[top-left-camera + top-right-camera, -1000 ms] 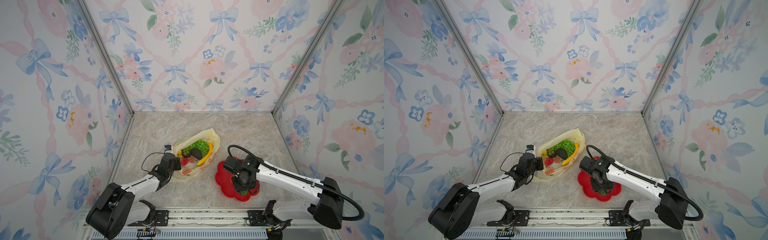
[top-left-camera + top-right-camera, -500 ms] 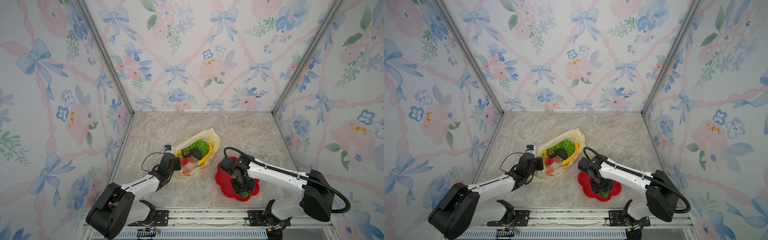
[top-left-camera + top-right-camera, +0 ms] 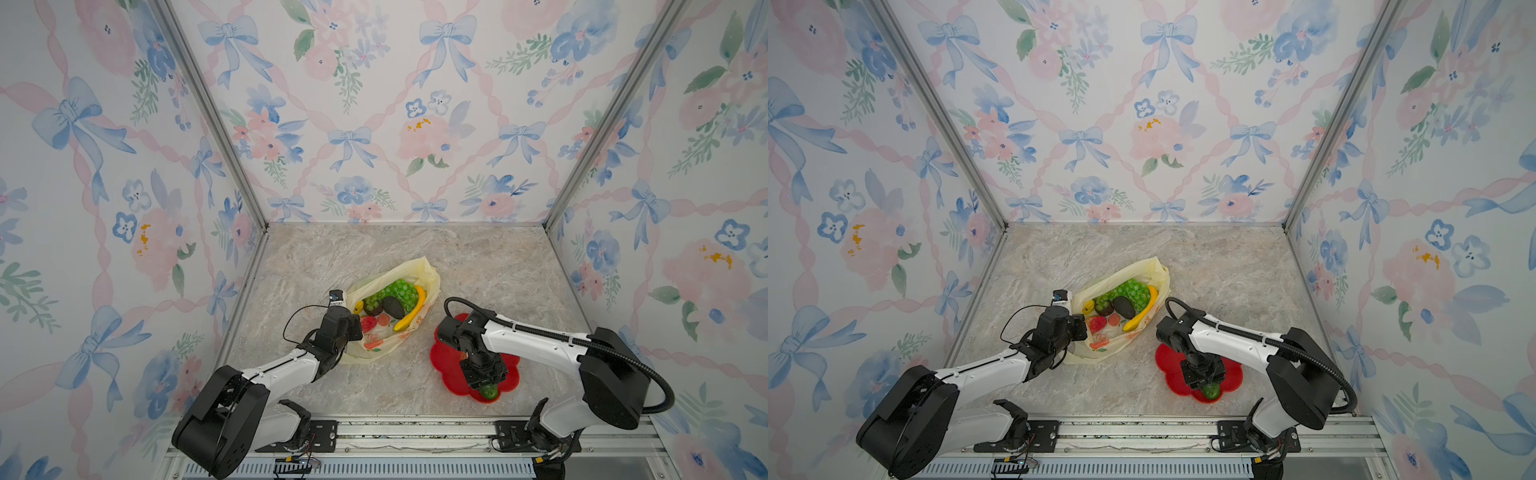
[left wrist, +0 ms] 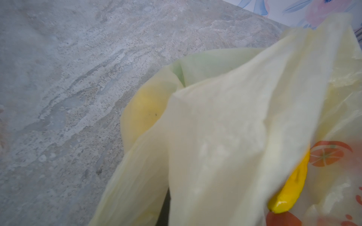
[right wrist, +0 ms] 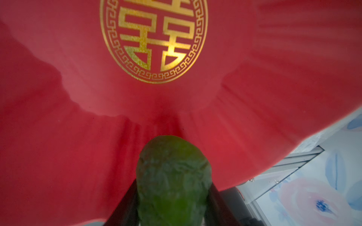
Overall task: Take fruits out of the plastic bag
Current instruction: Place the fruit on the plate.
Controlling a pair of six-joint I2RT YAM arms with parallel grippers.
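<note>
The pale yellow plastic bag [image 3: 415, 268] [image 3: 1142, 270] lies open mid-table. It holds green grapes [image 3: 401, 291], a dark avocado [image 3: 392, 306], a banana [image 3: 411, 313] [image 4: 290, 187], a strawberry [image 3: 368, 323] and a lemon [image 3: 358, 307]. My left gripper [image 3: 353, 328] [image 3: 1077, 328] is shut on the bag's near-left edge. Bag film [image 4: 225, 127] hides its jaws in the left wrist view. My right gripper [image 3: 486, 384] [image 5: 172, 211] is shut on a bumpy green fruit [image 3: 489, 390] [image 3: 1209, 390] [image 5: 173, 176]. It holds the fruit low over the front lobe of the red plate [image 3: 446, 361] [image 5: 78, 97]. Whether the fruit touches the plate I cannot tell.
Floral walls close in the marble table on three sides. A metal rail [image 3: 415, 428] runs along the front edge just beyond the plate. The plate has a gold emblem [image 5: 154, 39] at its middle.
The right arm's elbow has swung to the left, and its gripper with the green fruit has shifted slightly toward the plate's front edge. The left arm and the bag have not moved.
</note>
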